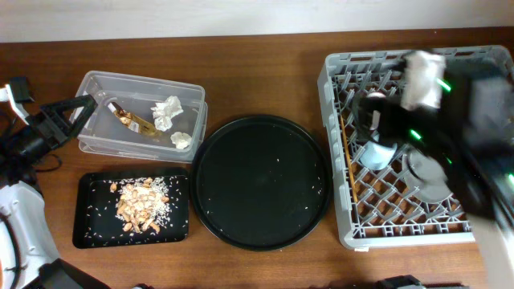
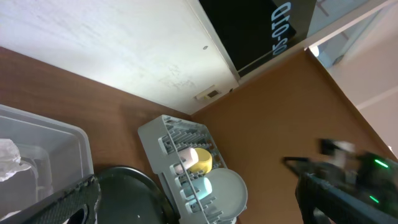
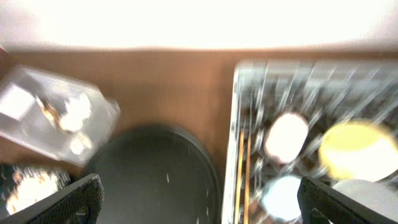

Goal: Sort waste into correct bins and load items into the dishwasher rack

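1. waste is binned: tissue balls (image 1: 167,112) + gold-brown wrapper (image 1: 132,120) lie in the clear tub (image 1: 104,84). food scraps (image 1: 140,205) are heaped in the shallow black tray (image 1: 92,229), both at the left of the worktop (image 1: 265,72).
2. round black tray (image 1: 261,181) in the middle holds only a few specks.
3. items sit in the dishwasher rack (image 1: 333,104) at the right: pink cup (image 3: 286,134), yellow bowl (image 3: 354,149), blue cup (image 3: 280,196), chopsticks (image 1: 348,160) along the rack's left side, plate (image 2: 225,190) lying roughly flat.
4. left hand (image 2: 198,186): fingers spread wide, nothing btwn them, beside the tub's left end.
5. right hand (image 3: 200,186): fingers apart and empty, above the rack. view is blurred.
6. handling, my guess: tissue is v. light and soft, squashes in a pinch, so take a ball across its middle.
7. wrapper is thin and crinkly, prob. slippery. best pinched on a raised fold.
8. scraps are loose and crumbly and won't hold together in a grip.
9. cups + bowl look like rigid light plastic w/ smooth walls. take by the rim, one finger inside.
10. plate is stiff and smooth, so grip its edge.
11. chopsticks are thin and roll easily. pinch mid-length across both.
12. task looks abt done.
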You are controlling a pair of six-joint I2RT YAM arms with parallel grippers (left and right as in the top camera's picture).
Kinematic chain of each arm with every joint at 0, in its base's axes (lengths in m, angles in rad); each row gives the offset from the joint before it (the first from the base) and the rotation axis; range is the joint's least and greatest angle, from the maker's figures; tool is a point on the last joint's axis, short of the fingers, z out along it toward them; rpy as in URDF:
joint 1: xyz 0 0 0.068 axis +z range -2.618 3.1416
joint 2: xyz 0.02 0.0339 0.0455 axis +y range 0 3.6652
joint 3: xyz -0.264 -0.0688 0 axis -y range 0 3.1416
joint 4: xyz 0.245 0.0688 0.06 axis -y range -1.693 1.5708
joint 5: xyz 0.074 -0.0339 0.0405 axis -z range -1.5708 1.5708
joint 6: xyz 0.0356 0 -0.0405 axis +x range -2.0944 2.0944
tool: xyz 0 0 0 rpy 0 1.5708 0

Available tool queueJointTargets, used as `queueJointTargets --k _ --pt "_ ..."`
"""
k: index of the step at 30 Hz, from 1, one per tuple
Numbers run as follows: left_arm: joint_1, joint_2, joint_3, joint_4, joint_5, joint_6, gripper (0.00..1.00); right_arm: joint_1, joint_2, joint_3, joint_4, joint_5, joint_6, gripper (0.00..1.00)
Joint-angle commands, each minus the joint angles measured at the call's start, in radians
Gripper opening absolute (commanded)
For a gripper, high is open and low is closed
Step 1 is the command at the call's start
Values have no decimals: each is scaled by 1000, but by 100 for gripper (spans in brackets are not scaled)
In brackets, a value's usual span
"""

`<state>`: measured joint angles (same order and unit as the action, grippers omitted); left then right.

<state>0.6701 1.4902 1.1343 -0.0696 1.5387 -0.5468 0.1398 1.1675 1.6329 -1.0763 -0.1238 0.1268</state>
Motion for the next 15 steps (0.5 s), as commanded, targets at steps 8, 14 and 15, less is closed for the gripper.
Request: queueJointTargets --k 8,14,15 --pt "2 -10 2 2 18 -5 99 -1 -549 4 -1 91 -18 98" --pt "2 -10 2 2 18 -5 99 -3 -767 -95 -34 162 -17 98" --pt "2 -10 2 2 18 -5 99 -3 -795 -126 -34 172 -17 98"
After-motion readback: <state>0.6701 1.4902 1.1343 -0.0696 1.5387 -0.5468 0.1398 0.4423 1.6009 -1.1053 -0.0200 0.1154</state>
